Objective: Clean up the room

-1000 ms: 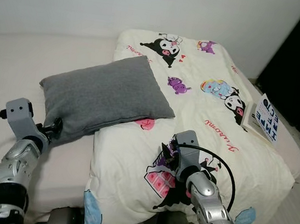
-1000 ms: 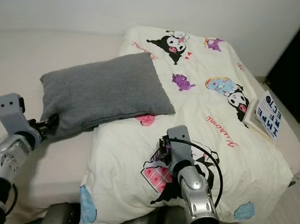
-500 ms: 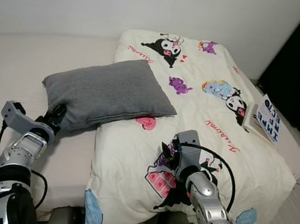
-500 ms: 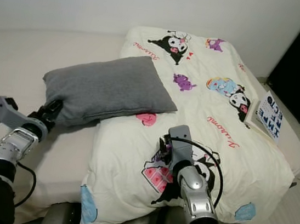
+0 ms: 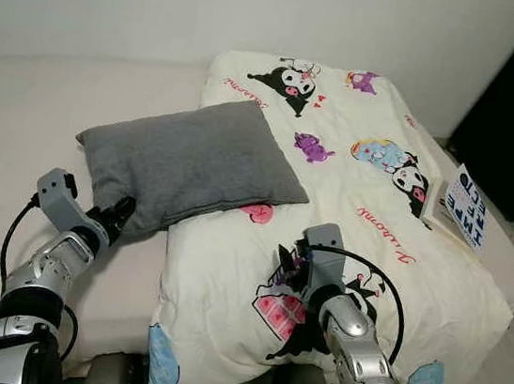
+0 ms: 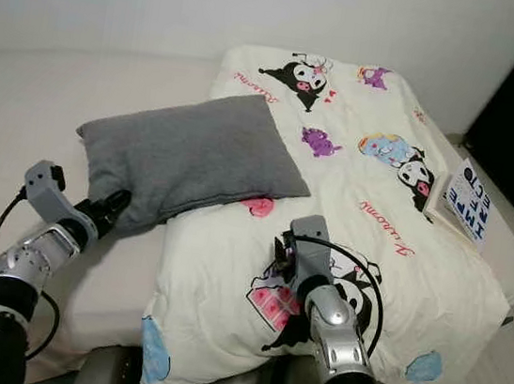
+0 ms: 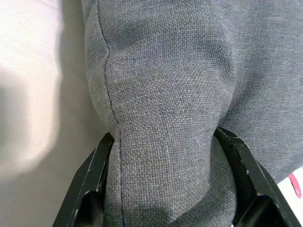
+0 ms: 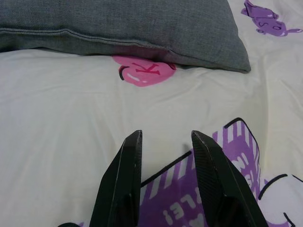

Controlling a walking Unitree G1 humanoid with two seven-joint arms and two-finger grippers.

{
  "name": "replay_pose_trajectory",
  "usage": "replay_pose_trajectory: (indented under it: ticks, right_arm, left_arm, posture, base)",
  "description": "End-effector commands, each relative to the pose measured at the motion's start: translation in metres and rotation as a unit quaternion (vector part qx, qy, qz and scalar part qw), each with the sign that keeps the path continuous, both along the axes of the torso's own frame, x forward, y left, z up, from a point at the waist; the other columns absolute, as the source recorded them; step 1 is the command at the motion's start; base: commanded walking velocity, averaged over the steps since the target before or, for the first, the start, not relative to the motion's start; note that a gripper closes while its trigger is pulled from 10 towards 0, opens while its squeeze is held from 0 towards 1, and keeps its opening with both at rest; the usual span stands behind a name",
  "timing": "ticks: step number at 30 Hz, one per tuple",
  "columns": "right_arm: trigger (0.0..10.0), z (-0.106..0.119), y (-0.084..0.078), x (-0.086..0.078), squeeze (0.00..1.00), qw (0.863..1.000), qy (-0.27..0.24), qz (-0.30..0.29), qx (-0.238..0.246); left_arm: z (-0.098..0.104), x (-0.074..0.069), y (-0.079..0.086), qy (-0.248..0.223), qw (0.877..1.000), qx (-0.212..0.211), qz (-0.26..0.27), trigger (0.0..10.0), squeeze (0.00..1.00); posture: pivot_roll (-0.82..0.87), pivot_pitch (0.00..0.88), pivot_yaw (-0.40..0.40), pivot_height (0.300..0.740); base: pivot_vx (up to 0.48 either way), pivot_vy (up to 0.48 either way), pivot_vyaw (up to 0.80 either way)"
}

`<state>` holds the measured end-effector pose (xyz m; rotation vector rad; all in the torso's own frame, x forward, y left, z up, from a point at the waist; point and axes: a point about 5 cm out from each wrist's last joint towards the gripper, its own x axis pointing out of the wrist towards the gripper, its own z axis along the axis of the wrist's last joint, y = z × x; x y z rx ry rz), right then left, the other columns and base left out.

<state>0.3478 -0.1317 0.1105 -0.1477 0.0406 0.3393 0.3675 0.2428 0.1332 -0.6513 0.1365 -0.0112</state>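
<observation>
Before you lies a wide bed (image 5: pixel 20 123) with a pale sheet, running from 9 o'clock across to 3. Over its right half spreads the cream duvet (image 5: pixel 356 233) printed with cartoon characters, reaching from 12 o'clock down to 5.

The grey pillow (image 5: pixel 185 159) sits near the centre, toward 10 o'clock. Its right edge overlaps the duvet and covers part of a pink heart print (image 8: pixel 142 72); the rest of it lies on the bare sheet.

Your left gripper (image 7: pixel 163 182) comes in from 8 o'clock at the pillow's near left corner. Its two black fingers (image 7: pixel 87 182) are spread wide, with that corner bulging between them and the cloth pinched in where the fingers press on either side, so it is clamped on the pillow.

Your right gripper (image 8: pixel 168 184) lies at 6 o'clock, low over the duvet above a purple striped print. Its fingers (image 8: pixel 120 184) stand a narrow gap apart with nothing between them; whether the tips touch the cloth cannot be told.

At 3 o'clock a book (image 5: pixel 459 204) with a white-and-blue cover rests on the duvet's right edge.
</observation>
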Motion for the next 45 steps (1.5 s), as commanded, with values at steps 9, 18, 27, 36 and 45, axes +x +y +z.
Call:
replay_pose_trajectory:
  ticks: [9,18,27,36,45]
  right_arm:
    - [10.0,0.017,-0.021,0.007,0.0,0.996,-0.008,-0.045,0.075]
    - [10.0,0.025,-0.043,0.01,0.0,0.992,-0.019,-0.08,0.091]
    - [10.0,0.039,-0.049,0.012,0.0,0.989,-0.037,-0.086,0.117]
    - [10.0,0.041,-0.043,0.014,0.0,0.991,-0.038,-0.074,0.109]
    - [10.0,0.028,-0.029,0.006,0.0,0.994,-0.017,-0.05,0.091]
  left_arm:
    - [0.009,-0.027,-0.017,-0.018,0.982,-0.046,-0.185,0.0,0.0]
    - [0.024,-0.083,-0.03,-0.037,0.931,-0.116,-0.344,0.0,0.0]
    - [0.036,-0.114,-0.022,-0.063,0.91,-0.121,-0.391,0.0,0.0]
    - [0.007,-0.112,0.007,0.02,0.962,0.001,-0.273,0.0,0.0]
    - [0.002,-0.142,0.016,0.013,0.948,-0.027,-0.318,10.0,1.0]
  posture:
    - [0.01,0.266,-0.04,0.577]
    - [0.01,0.256,-0.039,0.577]
    - [0.01,0.249,-0.039,0.577]
    - [0.02,0.239,-0.04,0.577]
    - [0.02,0.243,-0.038,0.577]
  base:
    - [0.0,0.0,0.0]
    - [0.0,0.0,0.0]
    - [0.0,0.0,0.0]
    - [0.0,0.0,0.0]
    - [0.0,0.0,0.0]
